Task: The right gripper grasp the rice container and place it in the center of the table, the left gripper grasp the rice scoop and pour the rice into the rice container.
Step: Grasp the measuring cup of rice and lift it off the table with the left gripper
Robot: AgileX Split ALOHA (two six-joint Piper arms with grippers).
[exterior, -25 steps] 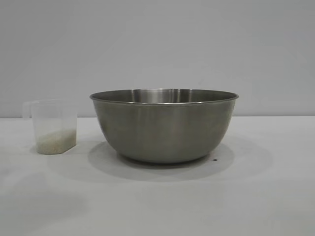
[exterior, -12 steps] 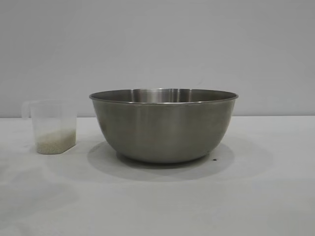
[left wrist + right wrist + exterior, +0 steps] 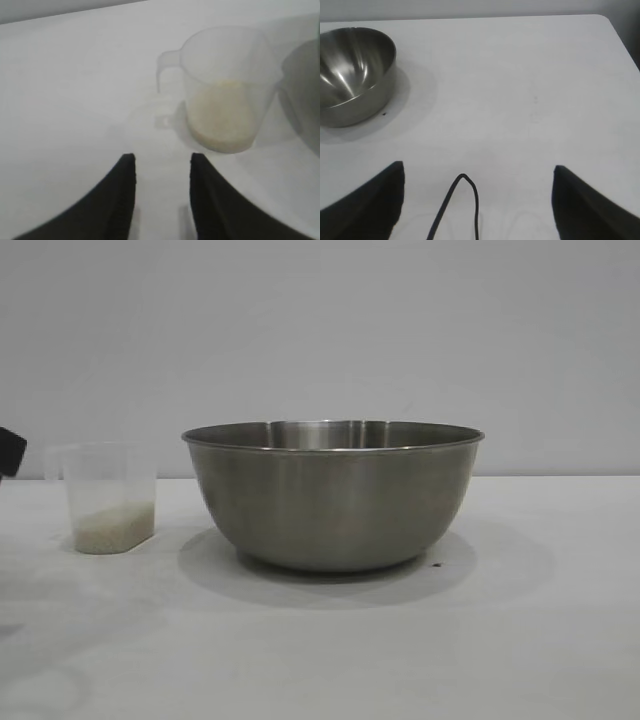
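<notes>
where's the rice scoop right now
In the exterior view the scoop stands upright on the table, left of the steel bowl and apart from it; the left claw is just short of it.

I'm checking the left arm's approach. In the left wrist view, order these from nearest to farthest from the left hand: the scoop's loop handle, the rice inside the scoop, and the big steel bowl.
1. Loop handle of the translucent plastic rice scoop, on its side facing the left hand.
2. Pale beige rice, in the scoop's bottom.
3. Brushed steel rice container, beyond the scoop at the picture's edge.
</notes>
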